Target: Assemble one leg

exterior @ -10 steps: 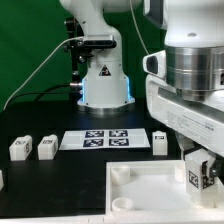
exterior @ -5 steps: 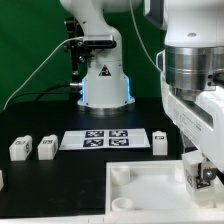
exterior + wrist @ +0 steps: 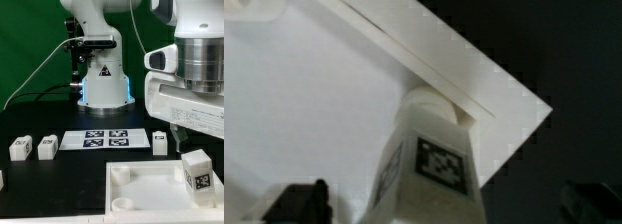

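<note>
Black fingertips (image 3: 295, 203) of the gripper (image 3: 441, 208) stand spread either side of the leg (image 3: 197, 174), clear of it; leg leans tilted at the corner socket of the white panel (image 3: 140, 195), nr the exterior view's right edge; step judged: seating the leg; next move prob. calls for closing squarely on the post & twisting; spare legs (image 3: 46, 148) lie nr the marker board (image 3: 105, 138).
</note>
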`<move>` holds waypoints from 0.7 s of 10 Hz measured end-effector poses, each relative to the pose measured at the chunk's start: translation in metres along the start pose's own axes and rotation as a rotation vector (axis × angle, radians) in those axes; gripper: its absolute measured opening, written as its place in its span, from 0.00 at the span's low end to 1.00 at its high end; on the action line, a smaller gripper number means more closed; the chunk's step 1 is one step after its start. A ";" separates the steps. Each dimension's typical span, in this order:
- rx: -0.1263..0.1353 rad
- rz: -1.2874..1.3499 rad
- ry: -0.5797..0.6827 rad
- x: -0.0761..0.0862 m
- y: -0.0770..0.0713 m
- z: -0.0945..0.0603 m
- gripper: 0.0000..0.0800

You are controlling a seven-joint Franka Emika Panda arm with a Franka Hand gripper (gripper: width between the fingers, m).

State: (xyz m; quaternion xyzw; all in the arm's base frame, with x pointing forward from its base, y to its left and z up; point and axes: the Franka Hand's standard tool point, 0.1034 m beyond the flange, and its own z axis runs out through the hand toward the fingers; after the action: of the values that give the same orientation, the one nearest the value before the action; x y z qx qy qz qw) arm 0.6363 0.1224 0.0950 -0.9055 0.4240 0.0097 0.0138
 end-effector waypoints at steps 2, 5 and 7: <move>-0.004 -0.165 -0.001 0.001 0.002 0.002 0.81; -0.018 -0.545 0.005 0.007 0.006 0.004 0.81; -0.033 -0.707 0.010 0.007 0.007 0.006 0.81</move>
State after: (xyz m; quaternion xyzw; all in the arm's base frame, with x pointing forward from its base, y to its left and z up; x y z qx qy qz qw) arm 0.6353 0.1130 0.0889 -0.9964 0.0840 0.0067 -0.0003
